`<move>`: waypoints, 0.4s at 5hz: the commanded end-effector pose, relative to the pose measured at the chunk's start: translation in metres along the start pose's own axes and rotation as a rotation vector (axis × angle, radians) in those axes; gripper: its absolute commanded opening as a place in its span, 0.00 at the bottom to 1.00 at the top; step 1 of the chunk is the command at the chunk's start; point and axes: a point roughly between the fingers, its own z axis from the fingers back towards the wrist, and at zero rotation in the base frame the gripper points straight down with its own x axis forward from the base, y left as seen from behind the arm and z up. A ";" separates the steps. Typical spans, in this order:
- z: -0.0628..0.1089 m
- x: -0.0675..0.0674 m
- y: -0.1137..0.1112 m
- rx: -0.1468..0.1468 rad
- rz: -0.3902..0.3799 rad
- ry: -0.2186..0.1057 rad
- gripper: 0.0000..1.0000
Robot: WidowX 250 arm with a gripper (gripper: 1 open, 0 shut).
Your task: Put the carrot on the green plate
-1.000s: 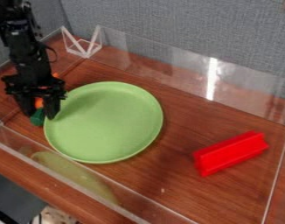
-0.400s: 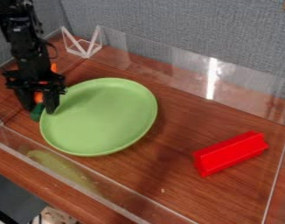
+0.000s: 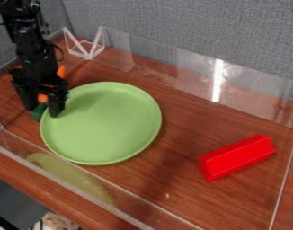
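One black robot arm at far left, coming down from the top corner, wrist vertical, fingers pointing straight down at the left rim of the plate. Two dark fingers visible, splayed apart to either side. The carrot's orange tip shows past the gripper, above and right of the fingers.

One carrot: a sliver shows between the fingers, an orange bit with dark green below it, low at the fingertips. It sits at the plate's left edge; whether it rests on the rim or on the counter just beside it cannot be told. Whether the fingers touch it cannot be told either; they stand wide, with gaps on both sides of the orange.

One green plate: round, light green, shallow rim, lying flat to the right of and below the fingers, its left rim right at the fingertips.

One white-edged clear corner piece of the fence, triangular, behind and right of the fingers, well apart from them, near the back wall.

One red block, long, wedge-like, lying far right of the fingers, beyond the plate and apart from it.

All of it on one brown wood-grain counter, fenced by clear acrylic walls. Yellowish smear or reflection on the near wall, below the fingers.
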 end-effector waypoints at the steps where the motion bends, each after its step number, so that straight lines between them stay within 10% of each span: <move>1: 0.003 -0.002 0.002 0.005 -0.121 0.009 1.00; 2: 0.004 -0.005 0.005 -0.010 -0.043 0.019 1.00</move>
